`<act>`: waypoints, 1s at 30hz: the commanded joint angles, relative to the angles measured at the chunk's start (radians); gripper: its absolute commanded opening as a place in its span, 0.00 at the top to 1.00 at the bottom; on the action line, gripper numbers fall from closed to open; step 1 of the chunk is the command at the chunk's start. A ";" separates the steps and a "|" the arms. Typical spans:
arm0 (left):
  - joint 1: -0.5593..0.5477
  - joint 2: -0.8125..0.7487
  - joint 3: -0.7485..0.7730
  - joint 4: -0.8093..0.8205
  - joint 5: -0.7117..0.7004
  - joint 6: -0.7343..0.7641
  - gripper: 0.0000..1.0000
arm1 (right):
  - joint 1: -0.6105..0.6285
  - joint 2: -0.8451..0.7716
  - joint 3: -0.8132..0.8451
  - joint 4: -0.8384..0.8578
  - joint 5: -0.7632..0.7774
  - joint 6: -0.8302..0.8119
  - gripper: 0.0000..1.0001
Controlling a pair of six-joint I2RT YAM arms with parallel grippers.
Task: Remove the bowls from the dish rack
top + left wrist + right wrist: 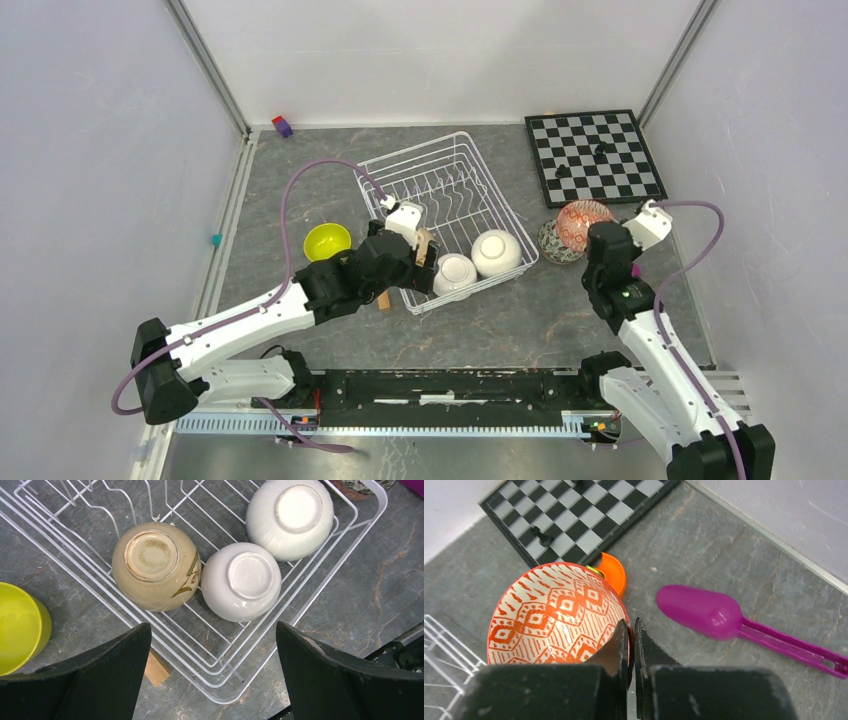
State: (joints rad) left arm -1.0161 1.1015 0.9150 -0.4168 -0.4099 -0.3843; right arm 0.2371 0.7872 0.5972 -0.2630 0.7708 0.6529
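Now, right claw (631, 630) on red bowl (551, 612)

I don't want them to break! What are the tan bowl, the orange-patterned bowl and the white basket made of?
The tan bowl looks like glazed stoneware: smooth sides, rough unglazed foot ring. The orange-patterned bowl, pinched by the right gripper, looks like shiny painted ceramic. The dish rack is probably metal wire with a smooth white coating.

A robot lab cell: plain white walls (440, 50) enclose a grey surface (560, 320), two arms (240, 320) bolted to a rail (450, 385).
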 commanded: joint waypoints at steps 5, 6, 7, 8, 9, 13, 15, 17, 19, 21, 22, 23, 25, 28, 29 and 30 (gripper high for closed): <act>0.002 -0.014 -0.007 0.041 0.000 -0.066 0.00 | -0.004 0.018 -0.095 0.150 0.020 0.072 1.00; 0.002 -0.014 -0.007 0.039 0.000 -0.066 0.00 | -0.006 0.027 -0.107 0.171 0.010 0.074 1.00; 0.002 -0.016 -0.007 0.036 -0.004 -0.067 0.00 | -0.005 0.037 -0.119 0.196 -0.002 0.068 1.00; 0.002 -0.018 -0.007 0.033 -0.007 -0.069 0.00 | -0.005 0.046 -0.128 0.228 -0.023 0.052 1.00; 0.003 -0.022 -0.010 0.030 -0.009 -0.071 0.00 | -0.004 0.063 -0.131 0.245 -0.039 0.046 1.00; 0.002 -0.038 -0.025 0.025 -0.015 -0.082 0.00 | -0.004 0.132 -0.110 0.247 -0.079 0.066 1.00; 0.003 -0.047 -0.028 0.019 -0.018 -0.088 0.00 | -0.005 0.160 -0.102 0.245 -0.091 0.078 1.00; 0.002 -0.056 -0.034 0.019 -0.024 -0.092 0.00 | -0.005 0.177 -0.100 0.249 -0.098 0.089 1.00; 0.003 -0.063 -0.039 0.021 -0.030 -0.096 0.00 | -0.005 0.190 -0.105 0.255 -0.103 0.100 1.00; 0.002 -0.066 -0.039 0.021 -0.035 -0.093 0.00 | -0.005 0.205 -0.106 0.256 -0.100 0.109 1.00; 0.002 -0.066 -0.038 0.020 -0.038 -0.092 0.00 | -0.005 0.214 -0.104 0.256 -0.094 0.117 1.00; 0.002 -0.066 -0.036 0.017 -0.042 -0.093 0.00 | -0.005 0.223 -0.102 0.248 -0.084 0.127 1.00; 0.002 -0.069 -0.037 0.015 -0.049 -0.092 0.00 | -0.007 0.235 -0.110 0.255 -0.079 0.132 1.00; 0.002 -0.071 -0.042 0.021 -0.058 -0.096 0.00 | -0.006 0.247 -0.127 0.290 -0.086 0.138 1.00; 0.003 -0.071 -0.042 0.023 -0.059 -0.096 0.00 | -0.007 0.251 -0.128 0.292 -0.090 0.140 1.00; 0.003 -0.070 -0.041 0.024 -0.061 -0.095 0.00 | -0.007 0.261 -0.125 0.293 -0.095 0.140 1.00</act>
State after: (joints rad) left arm -1.0161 1.0573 0.8791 -0.4171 -0.4290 -0.4305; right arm 0.2340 1.0340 0.4648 -0.0616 0.6643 0.7536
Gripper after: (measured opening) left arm 0.996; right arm 0.026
